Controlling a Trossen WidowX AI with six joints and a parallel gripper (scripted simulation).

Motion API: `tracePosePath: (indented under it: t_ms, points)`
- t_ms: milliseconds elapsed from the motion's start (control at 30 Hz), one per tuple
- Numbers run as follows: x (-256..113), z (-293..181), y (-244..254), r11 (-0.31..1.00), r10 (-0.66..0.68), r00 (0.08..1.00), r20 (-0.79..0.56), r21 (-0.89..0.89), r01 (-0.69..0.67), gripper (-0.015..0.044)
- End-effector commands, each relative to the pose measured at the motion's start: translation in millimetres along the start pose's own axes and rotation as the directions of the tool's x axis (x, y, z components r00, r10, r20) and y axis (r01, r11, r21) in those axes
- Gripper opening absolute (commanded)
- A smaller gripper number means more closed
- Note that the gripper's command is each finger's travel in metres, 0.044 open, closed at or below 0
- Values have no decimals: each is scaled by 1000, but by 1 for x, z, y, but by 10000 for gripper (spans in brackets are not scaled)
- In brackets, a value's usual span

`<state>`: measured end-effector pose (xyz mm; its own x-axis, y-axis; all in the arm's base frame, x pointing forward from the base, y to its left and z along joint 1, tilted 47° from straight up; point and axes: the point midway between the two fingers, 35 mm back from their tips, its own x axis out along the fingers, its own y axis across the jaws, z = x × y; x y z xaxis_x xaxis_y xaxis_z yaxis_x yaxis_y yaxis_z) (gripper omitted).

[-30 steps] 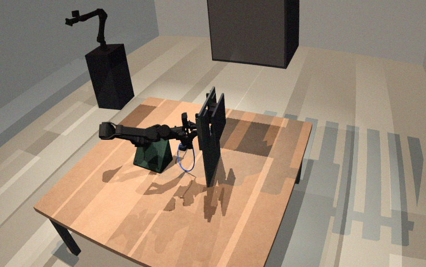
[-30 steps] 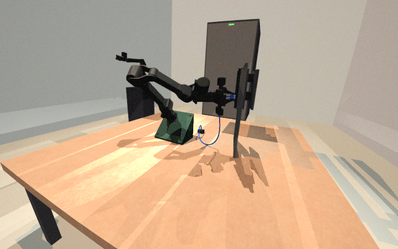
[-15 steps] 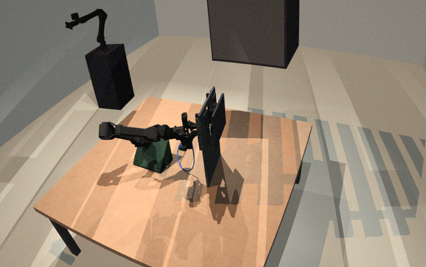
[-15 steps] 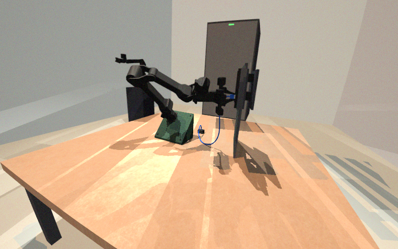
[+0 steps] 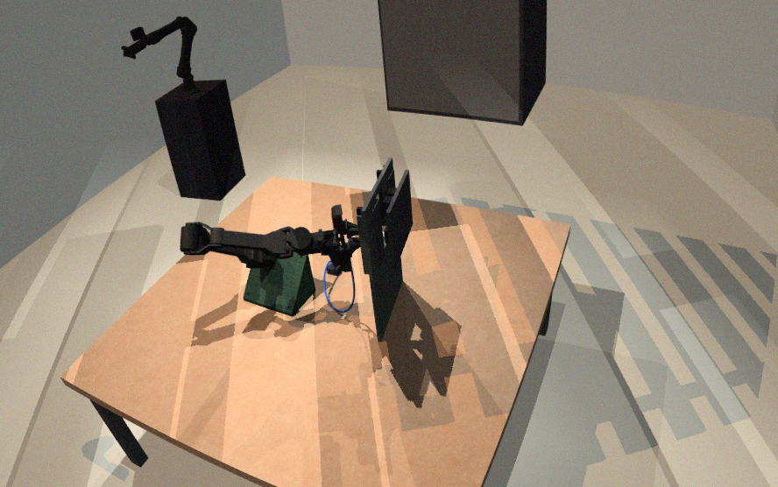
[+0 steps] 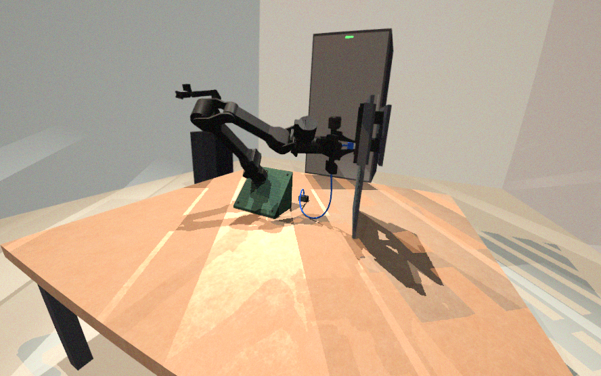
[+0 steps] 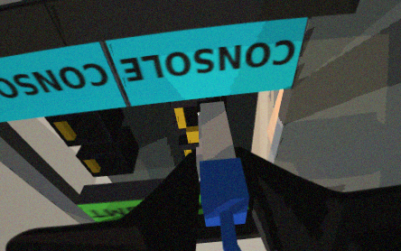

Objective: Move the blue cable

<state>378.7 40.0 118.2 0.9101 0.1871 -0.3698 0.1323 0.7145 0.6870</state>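
Observation:
My gripper (image 5: 359, 234) (image 6: 353, 149) (image 7: 215, 156) is shut on the blue plug (image 6: 350, 145) (image 7: 223, 185), close in front of the upright dark panel assembly (image 5: 372, 246) (image 6: 364, 132). In the wrist view the plug's grey front part (image 7: 217, 131) points at the panel, beside yellow contacts (image 7: 192, 135) of a dark port. Its tip lies just below an upside-down CONSOLE label (image 7: 203, 86); how far it stands from the port, or whether any of it is inside, I cannot tell. The blue cable (image 5: 354, 292) (image 6: 330, 195) (image 7: 229, 237) hangs in a loop under the gripper. Which server this is does not show clearly.
A second CONSOLE label (image 7: 59, 99) and dark ports (image 7: 108, 153) are at the left in the wrist view, with a green label (image 7: 110, 209) below. A green wedge (image 5: 281, 286) (image 6: 283, 195) carries the arm. A small black block (image 6: 303, 199) is at the cable's other end.

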Motion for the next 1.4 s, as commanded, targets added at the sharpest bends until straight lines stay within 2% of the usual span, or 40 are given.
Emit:
tracePosePath:
  t_ms: [0, 1367]
  points:
    - [1, 4, 6, 1000, 18, 1000, 4, -5, -18, 0]
    - [-5, 4, 9, 1000, 23, 1000, 2, -6, -23, 0]
